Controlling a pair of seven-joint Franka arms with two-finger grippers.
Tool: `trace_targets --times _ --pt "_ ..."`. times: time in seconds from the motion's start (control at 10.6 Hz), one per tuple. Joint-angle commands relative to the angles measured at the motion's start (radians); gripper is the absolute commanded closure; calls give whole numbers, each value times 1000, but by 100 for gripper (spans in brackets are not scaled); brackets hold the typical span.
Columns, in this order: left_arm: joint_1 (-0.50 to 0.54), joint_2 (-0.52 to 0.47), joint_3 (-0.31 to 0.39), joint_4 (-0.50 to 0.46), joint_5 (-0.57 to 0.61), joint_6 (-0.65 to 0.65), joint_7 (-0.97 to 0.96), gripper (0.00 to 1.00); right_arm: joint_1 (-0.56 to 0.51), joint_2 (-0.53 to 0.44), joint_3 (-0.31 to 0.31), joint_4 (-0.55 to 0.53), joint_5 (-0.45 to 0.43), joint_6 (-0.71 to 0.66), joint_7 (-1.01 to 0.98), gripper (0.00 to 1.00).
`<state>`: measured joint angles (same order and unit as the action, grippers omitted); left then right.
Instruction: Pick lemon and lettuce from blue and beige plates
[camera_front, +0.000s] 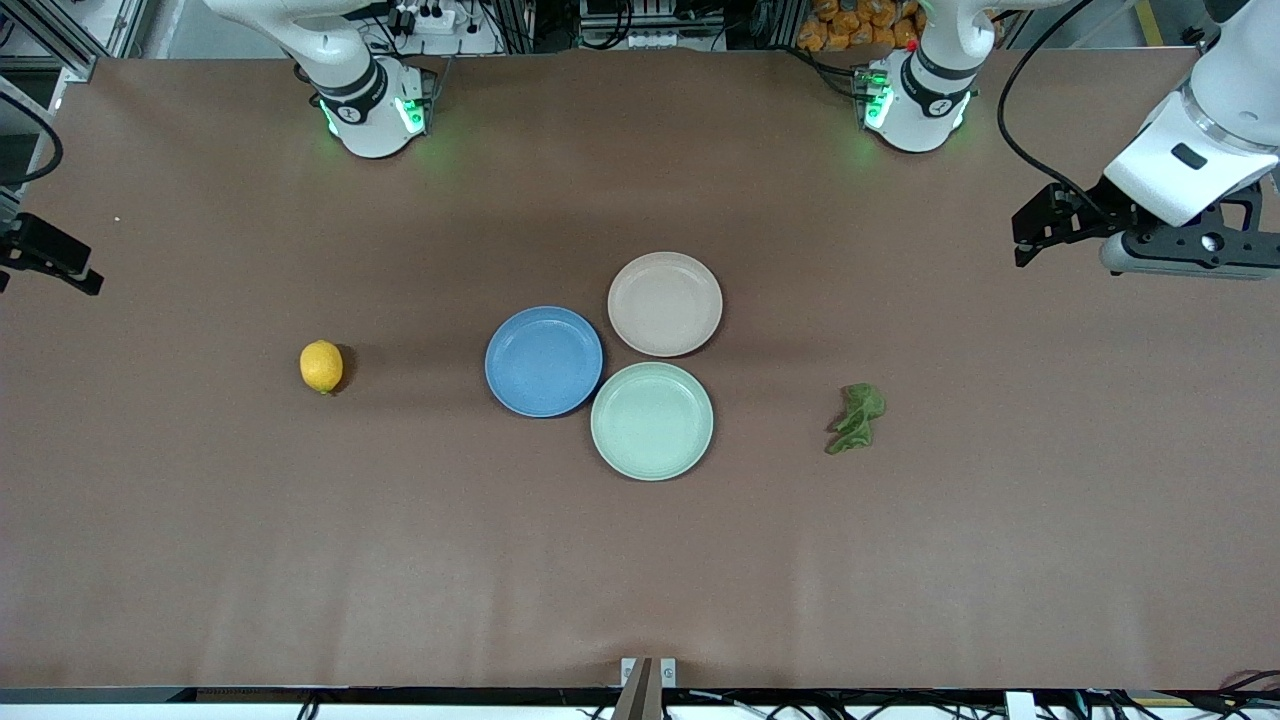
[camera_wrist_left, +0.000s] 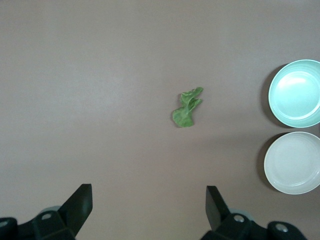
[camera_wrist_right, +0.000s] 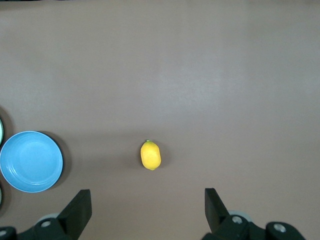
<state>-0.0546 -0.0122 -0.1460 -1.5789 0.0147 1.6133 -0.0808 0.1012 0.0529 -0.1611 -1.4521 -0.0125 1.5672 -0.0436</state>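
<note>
The lemon (camera_front: 321, 367) lies on the bare table toward the right arm's end, apart from the blue plate (camera_front: 543, 361); it also shows in the right wrist view (camera_wrist_right: 150, 155). The lettuce (camera_front: 856, 418) lies on the table toward the left arm's end; it also shows in the left wrist view (camera_wrist_left: 187, 107). The blue plate and the beige plate (camera_front: 665, 303) are both empty. My left gripper (camera_wrist_left: 149, 200) is open and empty, high over the table's left-arm end (camera_front: 1040, 225). My right gripper (camera_wrist_right: 148, 202) is open and empty, high over the right-arm end (camera_front: 60, 265).
A pale mint-green plate (camera_front: 652, 420), also empty, touches the blue and beige plates and lies nearer to the front camera. The brown table cover (camera_front: 640, 560) runs to all edges. The arm bases stand along the table's robot side.
</note>
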Motion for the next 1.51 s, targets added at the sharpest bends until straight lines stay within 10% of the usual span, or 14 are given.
trace_targets --times 0.0,1.42 --pt "4 0 -1 14 -27 -20 15 0 -44 7 75 24 -43 -19 24 0" --pt "4 0 -1 14 -27 -20 16 0 -38 15 71 19 11 -113 22 0"
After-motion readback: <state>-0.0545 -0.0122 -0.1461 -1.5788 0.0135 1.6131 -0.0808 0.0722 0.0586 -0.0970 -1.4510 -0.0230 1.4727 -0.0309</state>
